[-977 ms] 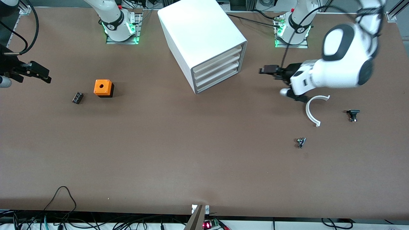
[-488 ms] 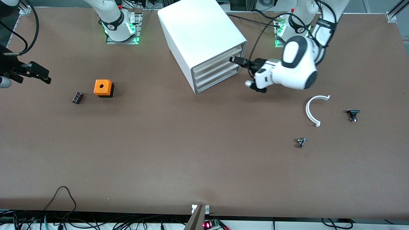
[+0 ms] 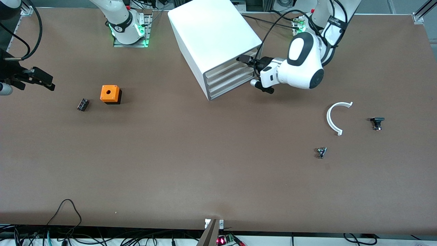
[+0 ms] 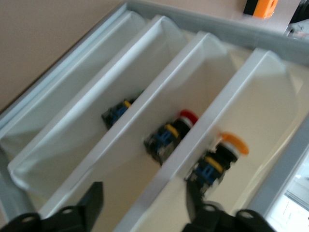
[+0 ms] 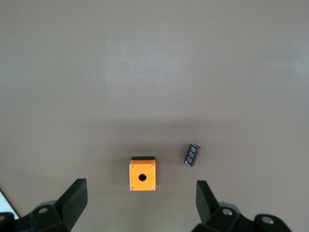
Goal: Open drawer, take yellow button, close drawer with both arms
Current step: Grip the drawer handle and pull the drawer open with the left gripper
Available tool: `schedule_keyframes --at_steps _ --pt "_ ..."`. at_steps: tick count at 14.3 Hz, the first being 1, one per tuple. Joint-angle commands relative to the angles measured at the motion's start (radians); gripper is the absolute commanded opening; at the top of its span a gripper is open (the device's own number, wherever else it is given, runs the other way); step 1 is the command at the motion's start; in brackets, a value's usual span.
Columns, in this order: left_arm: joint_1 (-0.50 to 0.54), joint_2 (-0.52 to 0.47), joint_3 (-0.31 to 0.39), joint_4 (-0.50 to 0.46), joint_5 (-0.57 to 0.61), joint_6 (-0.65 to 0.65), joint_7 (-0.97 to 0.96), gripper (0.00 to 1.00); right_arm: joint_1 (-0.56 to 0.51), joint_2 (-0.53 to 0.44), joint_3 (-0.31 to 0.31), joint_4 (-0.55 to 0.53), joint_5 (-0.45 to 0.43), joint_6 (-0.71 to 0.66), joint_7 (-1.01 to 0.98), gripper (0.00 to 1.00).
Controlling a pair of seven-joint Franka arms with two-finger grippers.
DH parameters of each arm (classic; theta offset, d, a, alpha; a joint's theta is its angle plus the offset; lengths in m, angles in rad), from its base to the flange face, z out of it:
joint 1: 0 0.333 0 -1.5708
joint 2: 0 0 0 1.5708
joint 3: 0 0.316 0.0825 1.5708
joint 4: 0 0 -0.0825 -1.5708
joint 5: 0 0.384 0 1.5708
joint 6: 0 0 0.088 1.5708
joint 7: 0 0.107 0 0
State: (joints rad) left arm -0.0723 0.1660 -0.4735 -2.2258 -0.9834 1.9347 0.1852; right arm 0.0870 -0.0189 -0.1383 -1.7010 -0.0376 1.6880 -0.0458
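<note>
The big white cabinet (image 3: 211, 34) stands at the robots' side of the table. Its top drawer (image 3: 228, 66) sits flush, closed. My left gripper (image 3: 243, 59) is at that drawer's front, fingers open. In the left wrist view my left gripper (image 4: 145, 208) straddles the drawer's sloped lip (image 4: 205, 126) without closing on it. The orange-capped button (image 4: 232, 144) shows past the drawer's front lip. My right gripper (image 3: 50, 82) waits open and empty over the right arm's end of the table. In its wrist view my right gripper (image 5: 141, 200) is above the orange cube (image 5: 142, 174).
The orange cube (image 3: 110, 94) and a black cylinder (image 3: 82, 104) lie toward the right arm's end. A white curved piece (image 3: 333, 118), a black part (image 3: 377, 122) and a small metal part (image 3: 321, 152) lie toward the left arm's end. Lower drawers hold other buttons (image 4: 169, 137).
My left arm has swung in from over the white curved piece to the cabinet's front, and its gripper now reaches the top drawer's lip. The right arm has not moved.
</note>
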Motion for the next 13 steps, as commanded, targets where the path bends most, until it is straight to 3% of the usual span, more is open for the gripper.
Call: schedule_keyframes --at_steps 1,3,5,8,13 --pt "-0.017 -0.013 -0.031 -0.048 -0.027 0.029 0.027 0.44 0.003 0.010 0.002 0.020 0.008 -0.002 -0.009 1.00" --pt "-0.017 -0.002 -0.031 -0.054 -0.027 0.029 0.028 0.31 0.005 0.010 0.003 0.020 0.007 -0.004 -0.009 1.00" --pt "-0.015 0.000 -0.030 -0.054 -0.027 0.027 0.028 0.00 0.005 0.016 0.003 0.020 0.007 -0.002 -0.009 1.00" --pt "0.018 -0.006 -0.014 -0.046 -0.032 0.030 0.017 0.00 0.010 0.036 0.005 0.020 0.007 -0.001 -0.014 1.00" --pt "0.058 -0.013 0.108 0.014 0.011 0.147 0.027 0.00 0.026 0.060 0.011 0.047 0.005 -0.002 -0.026 1.00"
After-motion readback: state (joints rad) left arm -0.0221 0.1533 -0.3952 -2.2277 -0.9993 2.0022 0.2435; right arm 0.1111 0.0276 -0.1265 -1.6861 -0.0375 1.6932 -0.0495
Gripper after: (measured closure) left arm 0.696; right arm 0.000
